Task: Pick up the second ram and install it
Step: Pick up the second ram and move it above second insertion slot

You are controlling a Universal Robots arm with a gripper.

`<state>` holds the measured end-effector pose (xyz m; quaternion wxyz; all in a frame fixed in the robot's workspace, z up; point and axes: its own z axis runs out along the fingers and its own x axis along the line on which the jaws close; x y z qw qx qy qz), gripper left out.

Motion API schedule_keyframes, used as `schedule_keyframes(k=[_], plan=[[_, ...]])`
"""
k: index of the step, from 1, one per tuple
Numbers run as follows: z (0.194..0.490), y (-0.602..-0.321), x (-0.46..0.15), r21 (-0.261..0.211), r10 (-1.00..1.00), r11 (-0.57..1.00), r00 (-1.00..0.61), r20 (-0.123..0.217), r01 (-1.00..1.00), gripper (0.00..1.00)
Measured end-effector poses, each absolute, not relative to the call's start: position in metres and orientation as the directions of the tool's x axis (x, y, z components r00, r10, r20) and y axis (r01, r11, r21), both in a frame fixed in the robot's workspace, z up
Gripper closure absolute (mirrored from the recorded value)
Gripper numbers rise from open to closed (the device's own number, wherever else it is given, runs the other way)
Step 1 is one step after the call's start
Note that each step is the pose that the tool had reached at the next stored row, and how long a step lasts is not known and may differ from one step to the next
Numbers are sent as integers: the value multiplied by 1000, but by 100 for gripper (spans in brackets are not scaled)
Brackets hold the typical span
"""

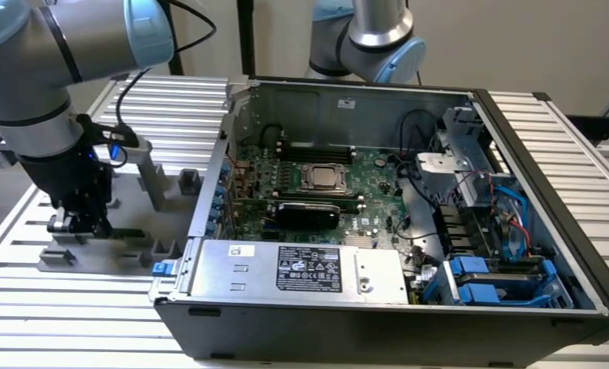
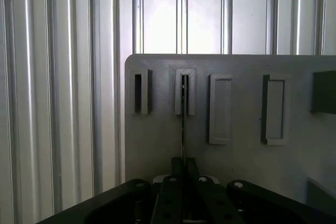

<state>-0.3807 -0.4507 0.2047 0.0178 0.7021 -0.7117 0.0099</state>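
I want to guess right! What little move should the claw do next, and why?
Probably lift straight up. The claw looks shut on the ram, whose far end sits in a slot of the grey fixture, so pulling sideways might bend it.

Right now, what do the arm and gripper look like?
The arm has silver-grey tube segments, black rings at the joints and light blue joint caps. A black cable runs along it to a blue connector by the wrist. The gripper is matte black with screw heads; its two fingers are slim dark bars.
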Motion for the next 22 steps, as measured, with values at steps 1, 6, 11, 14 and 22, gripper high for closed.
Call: schedule_keyframes(k=[1,6,11,14,22], plan=[[206,-451,-381,11,-999,14,-13,39,-1000,100],[217,-451,-381,11,-999,14,-13,39,-1000,100],[236,-451,-381,11,-999,14,-13,39,-1000,100],[250,-451,-380,11,-999,14,-13,39,-1000,100],[286,-451,-373,11,-999,14,-13,39,-1000,100]])
